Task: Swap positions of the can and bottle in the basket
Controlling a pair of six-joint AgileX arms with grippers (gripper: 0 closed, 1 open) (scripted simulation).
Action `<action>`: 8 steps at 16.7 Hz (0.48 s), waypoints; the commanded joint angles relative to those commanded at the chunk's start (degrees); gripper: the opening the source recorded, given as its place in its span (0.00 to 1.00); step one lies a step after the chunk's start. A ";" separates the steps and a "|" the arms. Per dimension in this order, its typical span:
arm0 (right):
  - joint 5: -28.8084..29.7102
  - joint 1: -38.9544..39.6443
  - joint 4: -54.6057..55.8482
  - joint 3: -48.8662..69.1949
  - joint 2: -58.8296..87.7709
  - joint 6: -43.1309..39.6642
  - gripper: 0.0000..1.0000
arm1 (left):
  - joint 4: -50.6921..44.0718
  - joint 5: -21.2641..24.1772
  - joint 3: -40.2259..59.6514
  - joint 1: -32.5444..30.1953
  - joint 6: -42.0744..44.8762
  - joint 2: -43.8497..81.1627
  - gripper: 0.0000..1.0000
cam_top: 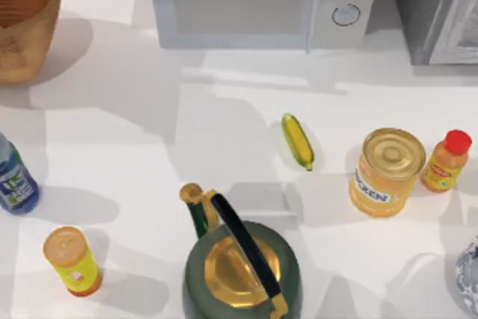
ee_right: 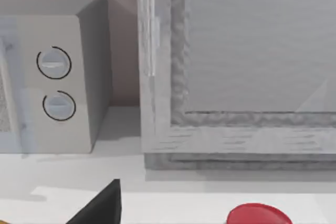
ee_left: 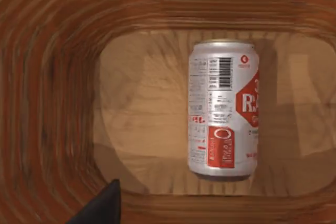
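Left tool [ee_left: 100,208] hovers over can [ee_left: 223,108] lying in basket [ee_left: 47,103]; finger state unclear.

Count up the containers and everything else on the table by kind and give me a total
Bottles: 2, the bottle and the orange bottle
Cans and tubes: 3, the can lying in the basket, the yellow can, the yellow-green tube
Kettle: 1
Banana: 1
Basket: 1
Microwave: 1
Grey appliance: 1
Blue-and-white object: 1
Total: 11
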 joint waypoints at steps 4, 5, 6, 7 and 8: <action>0.00 0.00 0.00 0.00 0.00 0.00 1.00 | -5.13 1.21 11.39 0.32 1.02 11.37 1.00; 0.00 0.00 0.00 0.00 0.00 0.00 1.00 | -5.77 1.38 12.86 0.34 1.16 12.82 1.00; 0.00 0.00 0.00 0.00 0.00 0.00 1.00 | -6.15 1.48 13.74 0.35 1.24 13.68 1.00; 0.00 0.00 0.00 0.00 0.00 0.00 1.00 | -6.30 1.52 14.09 0.36 1.27 14.02 1.00; 0.00 0.00 0.00 0.00 0.00 0.00 1.00 | -6.30 1.52 14.09 0.36 1.27 14.02 1.00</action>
